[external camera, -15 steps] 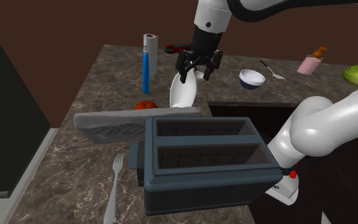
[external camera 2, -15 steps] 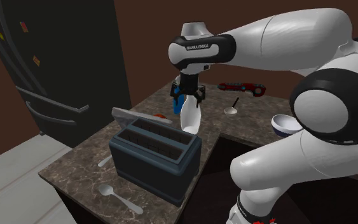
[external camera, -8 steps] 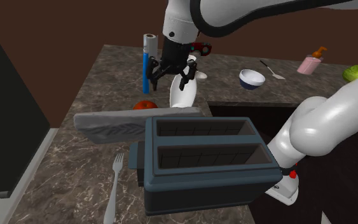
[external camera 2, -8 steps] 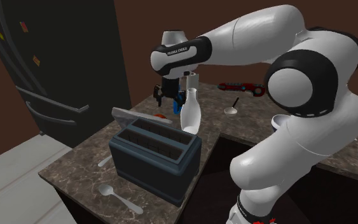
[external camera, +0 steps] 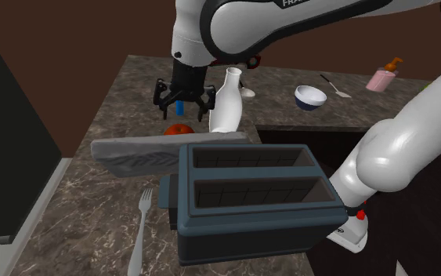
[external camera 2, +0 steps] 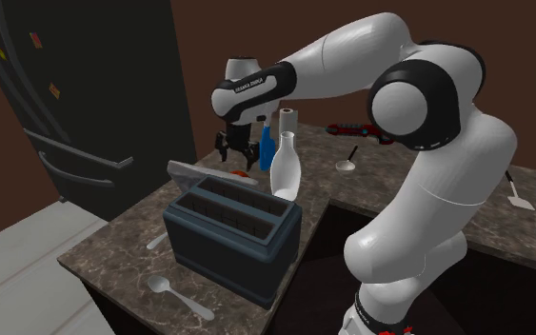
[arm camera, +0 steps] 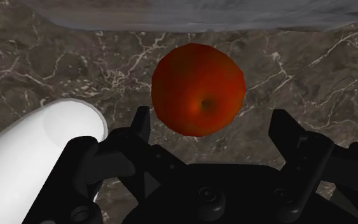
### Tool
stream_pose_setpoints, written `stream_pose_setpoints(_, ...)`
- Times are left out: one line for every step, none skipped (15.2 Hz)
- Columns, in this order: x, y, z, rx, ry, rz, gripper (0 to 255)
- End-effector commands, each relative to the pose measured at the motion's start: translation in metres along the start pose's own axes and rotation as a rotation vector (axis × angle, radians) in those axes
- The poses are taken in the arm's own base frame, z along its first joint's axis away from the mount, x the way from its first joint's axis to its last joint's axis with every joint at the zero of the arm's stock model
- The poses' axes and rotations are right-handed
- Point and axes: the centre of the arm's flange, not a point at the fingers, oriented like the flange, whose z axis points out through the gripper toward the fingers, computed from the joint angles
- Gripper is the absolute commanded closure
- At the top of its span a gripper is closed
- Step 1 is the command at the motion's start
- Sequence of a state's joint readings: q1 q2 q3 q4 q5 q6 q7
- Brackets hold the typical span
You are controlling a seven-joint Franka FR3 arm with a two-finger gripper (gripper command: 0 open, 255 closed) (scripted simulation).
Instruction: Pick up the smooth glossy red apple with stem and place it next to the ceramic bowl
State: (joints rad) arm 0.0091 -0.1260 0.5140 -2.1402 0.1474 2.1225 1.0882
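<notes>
Gripper (external camera: 183,100) is hovering w/ fingers spread wide, clasping nothing; red apple (arm camera: 198,89) is sitting on marble counter (external camera: 117,102) beneath it, near white vase (external camera: 227,106); bowl (external camera: 310,96) is sitting well apart.

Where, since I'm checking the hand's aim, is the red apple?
In the shoulder view the red apple lies on the marble counter under the open hand, left of the white vase and beyond the toaster.
</notes>
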Motion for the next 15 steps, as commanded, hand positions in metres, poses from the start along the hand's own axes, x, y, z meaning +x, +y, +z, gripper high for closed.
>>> stream_pose_setpoints(-0.002,-0.001,0.011,0.001,0.000,0.002,0)
stream_pose_setpoints(-0.002,-0.001,0.016,0.001,0.000,0.002,0)
stream_pose_setpoints(-0.002,-0.001,0.021,0.001,0.000,0.002,0)
stream_pose_setpoints(-0.002,-0.001,0.024,0.001,0.000,0.002,0)
stream_pose_setpoints(-0.002,-0.001,0.024,0.001,0.000,0.002,0)
stream_pose_setpoints(-0.002,-0.001,0.024,0.001,0.000,0.002,0)
stream_pose_setpoints(-0.002,-0.001,0.024,0.001,0.000,0.002,0)
stream_pose_setpoints(-0.002,-0.001,0.024,0.001,0.000,0.002,0)
stream_pose_setpoints(-0.002,-0.001,0.024,0.001,0.000,0.002,0)
stream_pose_setpoints(-0.002,-0.001,0.024,0.001,0.000,0.002,0)
stream_pose_setpoints(-0.002,-0.001,0.024,0.001,0.000,0.002,0)
stream_pose_setpoints(-0.002,-0.001,0.024,0.001,0.000,0.002,0)
stream_pose_setpoints(-0.002,-0.001,0.024,0.001,0.000,0.002,255)
stream_pose_setpoints(-0.002,-0.001,0.024,0.001,0.000,0.002,255)
stream_pose_setpoints(-0.002,-0.001,0.024,0.001,0.000,0.002,255)
